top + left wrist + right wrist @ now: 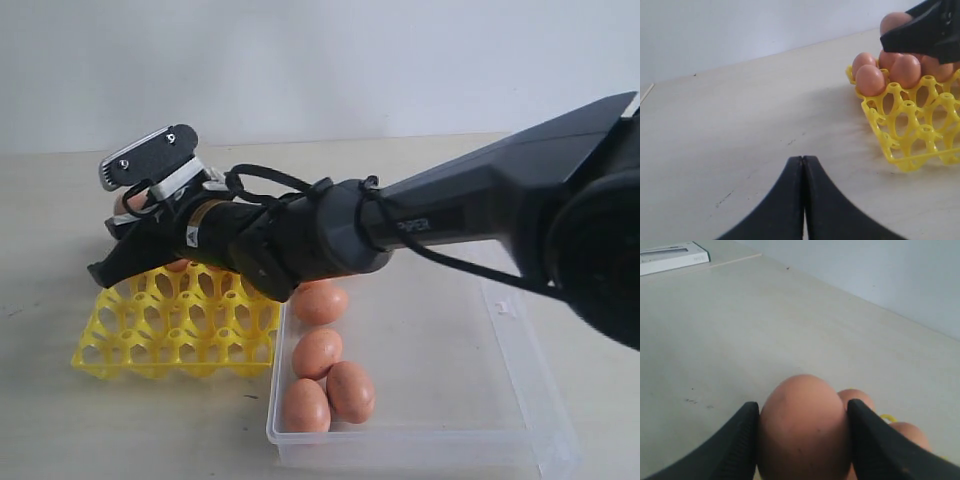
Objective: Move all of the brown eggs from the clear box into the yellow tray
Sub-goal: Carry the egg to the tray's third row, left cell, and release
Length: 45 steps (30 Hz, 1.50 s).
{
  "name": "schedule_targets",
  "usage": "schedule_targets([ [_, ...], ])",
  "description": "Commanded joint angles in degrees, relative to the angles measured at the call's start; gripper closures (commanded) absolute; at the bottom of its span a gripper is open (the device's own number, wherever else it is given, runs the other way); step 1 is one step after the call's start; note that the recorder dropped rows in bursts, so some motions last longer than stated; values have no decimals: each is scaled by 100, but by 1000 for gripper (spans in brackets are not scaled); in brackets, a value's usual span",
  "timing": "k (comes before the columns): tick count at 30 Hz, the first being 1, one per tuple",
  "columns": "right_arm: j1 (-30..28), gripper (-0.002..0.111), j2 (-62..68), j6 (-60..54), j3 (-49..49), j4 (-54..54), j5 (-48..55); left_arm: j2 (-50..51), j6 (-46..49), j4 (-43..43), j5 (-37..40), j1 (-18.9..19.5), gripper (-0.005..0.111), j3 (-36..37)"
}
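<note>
Reaching across from the right, the right gripper point(804, 440) has its 2 fingers clamped on 1 brown egg point(801, 405), held above the far left part of the yellow tray point(110, 352), where other eggs point(905, 71) sit in cups. Just right of the tray, the clear box point(450, 340) holds 4 brown eggs point(317, 352) along its left side. The left gripper point(803, 172), fingers pressed together, hangs over the table point(730, 120) near the tray.
</note>
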Motion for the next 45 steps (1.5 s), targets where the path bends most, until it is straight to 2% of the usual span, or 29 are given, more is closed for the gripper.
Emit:
schedule_targets([
  [1, 127, 108, 273, 67, -388, -39, 204, -35, -28, -13, -33, 10, 107, -23],
  [14, 324, 106, 503, 322, -531, -39, 696, -35, -28, -13, -33, 10, 107, -23],
  [17, 324, 95, 503, 322, -531, -28, 674, -35, -28, -13, -33, 10, 107, -23],
  [24, 324, 52, 503, 322, -531, 29, 676, -35, -28, -13, -33, 10, 107, -23],
  [26, 324, 47, 503, 322, -531, 29, 689, -35, -28, -13, -33, 10, 107, -23],
  [32, 324, 46, 320, 310, -531, 29, 1038, -35, -28, -13, -33, 10, 107, -23],
  [35, 324, 46, -62, 166, -531, 5, 1665, -35, -28, -13, -33, 10, 107, -23],
  [40, 173, 49, -1567, 194, -493, -426, 5069, -35, -28, -13, -33, 10, 107, -23],
  [42, 54, 50, -2073, 841, -217, -983, 5977, -35, -28, -13, -33, 10, 107, -23],
  [45, -178, 50, -2806, 1768, 626, -1332, 6396, -35, -28, -13, -33, 10, 107, -23],
])
